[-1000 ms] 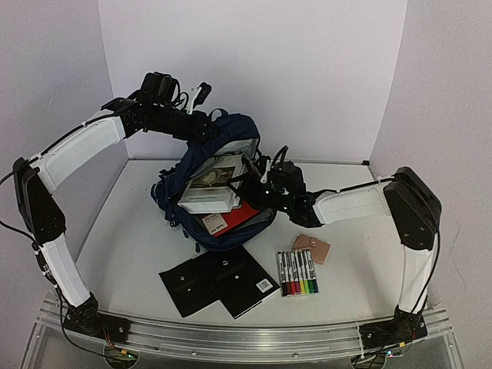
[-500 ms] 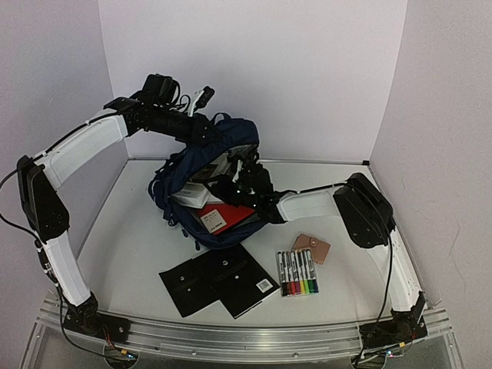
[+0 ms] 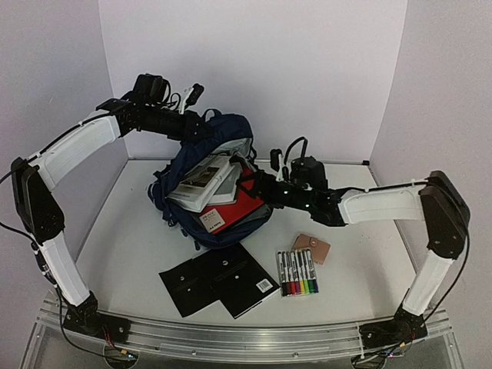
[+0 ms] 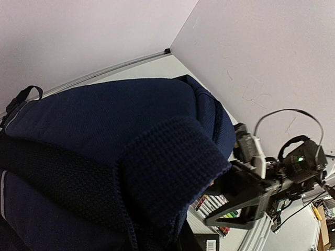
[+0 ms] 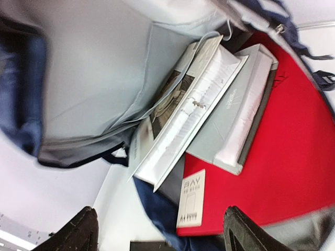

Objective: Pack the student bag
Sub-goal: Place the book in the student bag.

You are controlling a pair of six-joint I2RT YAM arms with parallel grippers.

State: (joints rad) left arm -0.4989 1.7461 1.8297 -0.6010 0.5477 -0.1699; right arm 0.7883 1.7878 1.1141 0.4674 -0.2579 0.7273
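The student bag point(image 3: 223, 142), navy with grey lining point(image 5: 94, 68), lies open-mouthed at mid-table. My left gripper point(image 3: 197, 127) is shut on the bag's top edge and holds the mouth up; in the left wrist view, navy fabric point(image 4: 104, 130) hides its jaws. Inside the bag, a white book point(image 5: 193, 110) and a grey book point(image 5: 241, 120) rest on a red book point(image 3: 231, 211). My right gripper point(image 5: 165, 235) is open and empty just outside the bag's mouth, to the right of the books; it also shows in the top view point(image 3: 257, 184).
Black notebooks point(image 3: 223, 280) lie in front of the bag. A set of markers point(image 3: 297, 273) and a tan wallet point(image 3: 311, 247) sit to their right. White walls close the back and both sides.
The right gripper pushed the white book into the bag, then let go, opened and drew back to the right. The left gripper kept holding the bag's top up.
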